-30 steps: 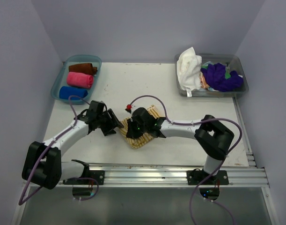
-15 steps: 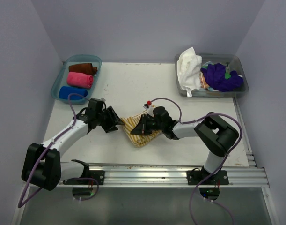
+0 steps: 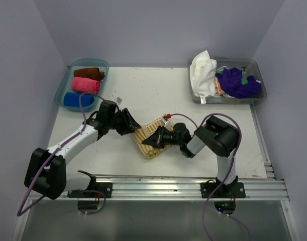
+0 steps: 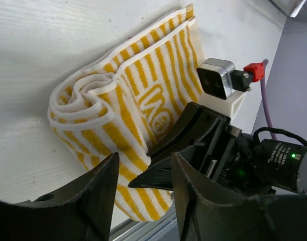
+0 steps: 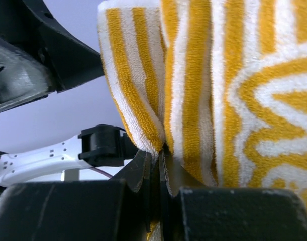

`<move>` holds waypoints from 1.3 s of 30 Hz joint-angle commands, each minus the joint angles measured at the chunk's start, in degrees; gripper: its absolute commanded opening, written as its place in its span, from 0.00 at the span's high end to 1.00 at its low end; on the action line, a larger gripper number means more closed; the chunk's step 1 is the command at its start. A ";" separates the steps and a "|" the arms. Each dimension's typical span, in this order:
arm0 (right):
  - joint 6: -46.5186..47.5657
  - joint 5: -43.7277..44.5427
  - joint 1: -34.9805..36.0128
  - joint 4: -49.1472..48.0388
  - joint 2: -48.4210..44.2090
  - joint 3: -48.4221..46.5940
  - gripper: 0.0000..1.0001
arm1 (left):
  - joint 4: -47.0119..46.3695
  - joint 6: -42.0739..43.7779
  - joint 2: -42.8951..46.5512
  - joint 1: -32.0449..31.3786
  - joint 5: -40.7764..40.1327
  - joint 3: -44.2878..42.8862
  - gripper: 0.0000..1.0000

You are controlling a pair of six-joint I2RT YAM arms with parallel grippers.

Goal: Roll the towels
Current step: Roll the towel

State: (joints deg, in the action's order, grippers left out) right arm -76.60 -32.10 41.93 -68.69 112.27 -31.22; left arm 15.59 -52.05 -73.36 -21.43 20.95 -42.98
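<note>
Towels in three places on white table point(image 3: 143, 90). At far right, clear bin point(image 3: 253, 64): unrolled heap, white towel point(image 3: 202, 75) draped over rim, purple towel point(image 3: 236, 83) crumpled beside, more beneath too hidden to tell. At far left, blue tray point(image 3: 60, 95): three finished rolls in a row, brown roll point(image 3: 89, 73) farthest, pink roll point(image 3: 86, 85) in the middle, blue roll point(image 3: 75, 98) nearest. Between the arms, at table centre, striped towel point(image 3: 154, 124), mustard-yellow and white, folded into a thick strip with one end curled into loose loops. Rolling judged barely begun. Likely light, limp terry, grippy not slippery, nothing to break; apt to spring open and sag if let go. Best taken at a folded edge or across the curled end, all layers together. Right gripper point(image 5: 157, 150) closed, pinching a folded edge of striped towel. Left gripper point(image 4: 144, 160) parted, nothing between fingers point(image 4: 90, 201), poised just beside the towel's left edge.
</note>
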 commanded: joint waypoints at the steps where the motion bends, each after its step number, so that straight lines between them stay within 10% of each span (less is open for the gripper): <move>1: -6.80 -0.43 -0.62 -17.00 3.64 1.69 1.00 | -4.96 1.78 -2.39 -1.68 1.29 -2.98 0.51; 20: -8.04 2.65 -1.50 -19.38 2.96 5.03 1.00 | -14.27 2.57 -18.64 -6.52 1.46 -4.83 0.54; 28: -3.65 8.80 -1.33 -11.49 -6.42 11.97 0.59 | -10.50 4.41 -25.95 -6.78 1.11 -5.53 0.59; 39: 26.49 40.06 7.81 65.38 -45.46 -0.83 0.46 | -10.05 6.17 -28.50 -6.78 2.16 -4.83 0.59</move>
State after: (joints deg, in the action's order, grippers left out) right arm -62.81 -7.81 47.31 -30.33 73.63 -25.12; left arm 1.15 -49.74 -98.30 -27.83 26.13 -49.56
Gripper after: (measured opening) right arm 0.536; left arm 0.408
